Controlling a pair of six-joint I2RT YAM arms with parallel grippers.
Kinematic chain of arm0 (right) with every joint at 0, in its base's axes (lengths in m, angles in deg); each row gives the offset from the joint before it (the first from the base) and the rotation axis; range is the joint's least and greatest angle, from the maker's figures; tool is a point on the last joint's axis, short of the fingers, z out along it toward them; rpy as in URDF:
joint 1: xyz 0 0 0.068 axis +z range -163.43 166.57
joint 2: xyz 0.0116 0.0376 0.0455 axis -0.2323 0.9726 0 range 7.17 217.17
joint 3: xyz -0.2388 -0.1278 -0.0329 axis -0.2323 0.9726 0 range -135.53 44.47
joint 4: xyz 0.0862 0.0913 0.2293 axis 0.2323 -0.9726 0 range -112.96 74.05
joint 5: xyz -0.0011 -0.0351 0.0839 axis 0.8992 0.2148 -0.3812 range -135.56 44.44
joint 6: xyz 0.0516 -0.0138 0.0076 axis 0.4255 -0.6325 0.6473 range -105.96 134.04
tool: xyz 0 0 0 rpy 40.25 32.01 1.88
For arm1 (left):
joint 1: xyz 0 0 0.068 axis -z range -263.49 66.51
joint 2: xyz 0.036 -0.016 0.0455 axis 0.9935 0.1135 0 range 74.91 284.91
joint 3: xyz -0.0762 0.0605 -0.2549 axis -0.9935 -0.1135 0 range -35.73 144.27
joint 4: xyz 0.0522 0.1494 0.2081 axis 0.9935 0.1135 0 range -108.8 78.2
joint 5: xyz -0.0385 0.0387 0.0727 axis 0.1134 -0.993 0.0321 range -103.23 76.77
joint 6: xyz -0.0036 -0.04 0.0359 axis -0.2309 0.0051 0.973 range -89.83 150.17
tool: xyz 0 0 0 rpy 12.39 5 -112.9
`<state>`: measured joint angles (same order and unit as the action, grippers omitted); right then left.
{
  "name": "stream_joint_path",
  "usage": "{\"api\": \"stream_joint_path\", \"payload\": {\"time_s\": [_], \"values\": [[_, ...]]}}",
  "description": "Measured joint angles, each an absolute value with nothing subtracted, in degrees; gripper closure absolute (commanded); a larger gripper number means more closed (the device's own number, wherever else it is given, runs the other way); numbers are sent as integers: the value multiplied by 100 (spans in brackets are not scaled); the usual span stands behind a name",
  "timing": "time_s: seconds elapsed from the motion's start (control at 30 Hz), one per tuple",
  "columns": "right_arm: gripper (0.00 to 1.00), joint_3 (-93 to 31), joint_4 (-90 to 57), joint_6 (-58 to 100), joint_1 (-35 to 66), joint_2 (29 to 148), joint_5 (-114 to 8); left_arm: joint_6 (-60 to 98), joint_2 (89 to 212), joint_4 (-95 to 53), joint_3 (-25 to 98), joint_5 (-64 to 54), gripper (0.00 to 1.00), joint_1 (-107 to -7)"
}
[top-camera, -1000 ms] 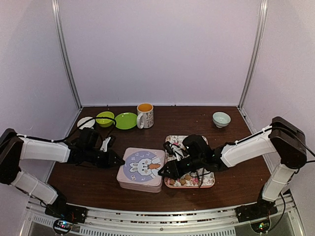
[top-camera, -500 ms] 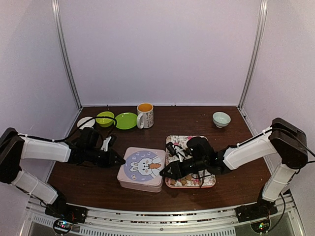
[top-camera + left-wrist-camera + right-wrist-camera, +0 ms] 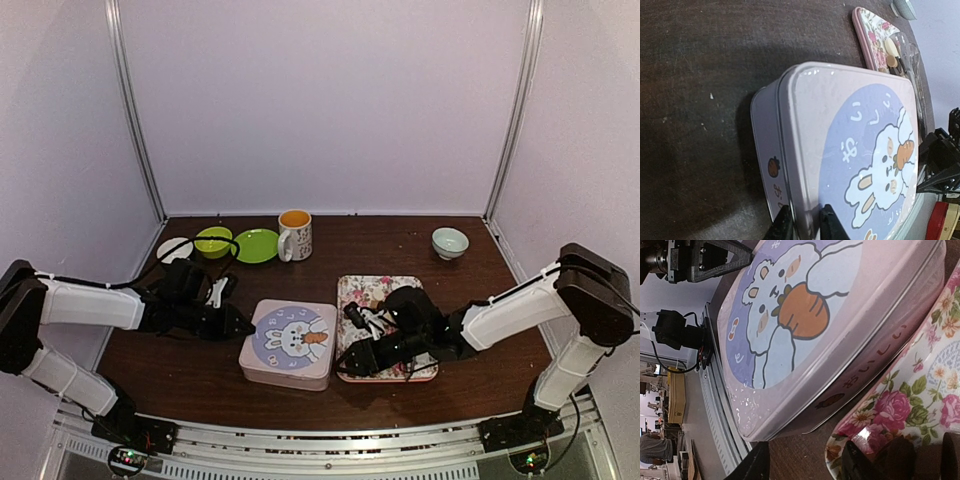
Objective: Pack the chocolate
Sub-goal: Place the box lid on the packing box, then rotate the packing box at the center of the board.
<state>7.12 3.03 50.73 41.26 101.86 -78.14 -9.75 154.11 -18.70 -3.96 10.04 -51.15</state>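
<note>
A pink tin [image 3: 287, 345] with a bunny lid [image 3: 860, 150] stands shut at the table's front middle. My left gripper [image 3: 243, 325] is part open astride the rim at the lid's left edge [image 3: 805, 227]. The pink floral tray [image 3: 384, 290] lies right of the tin. Small chocolate pieces lie on it, cream and brown in the left wrist view [image 3: 890, 50] and dark brown in the right wrist view [image 3: 900, 460]. My right gripper [image 3: 350, 362] is open and empty [image 3: 805, 465] at the tray's front left corner, one finger over the table gap, the other over the tray rim.
Thin tongs [image 3: 364, 318] lie on the tray under my right arm. At the back stand an orange-filled mug [image 3: 295, 234], a green plate [image 3: 256, 245], a green bowl [image 3: 213, 241], a white dish [image 3: 175, 249] and a pale bowl [image 3: 450, 242].
My right gripper has moved along the tray's left side toward the front corner. My left gripper has stayed on the tin lid's edge.
</note>
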Motion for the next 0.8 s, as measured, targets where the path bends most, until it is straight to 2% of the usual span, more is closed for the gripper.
{"api": "stream_joint_path", "payload": {"time_s": [0.33, 0.43, 0.73, 0.8], "values": [[49, 745, 84, 5075, 4146, 9872, -7501, -894, 15435, -1807, -343, 989, 80, -5113], [47, 533, -121, 4913, 4087, 9815, -7383, -863, 15433, -1802, -341, 982, 77, -5110], [21, -512, -526, 4227, 3495, 10108, -7121, -743, 15446, -1774, -287, 796, 75, -5047], [1, -831, -593, 4076, 3405, 10337, -7062, -734, 15477, -1767, -258, 786, 75, -5043]]}}
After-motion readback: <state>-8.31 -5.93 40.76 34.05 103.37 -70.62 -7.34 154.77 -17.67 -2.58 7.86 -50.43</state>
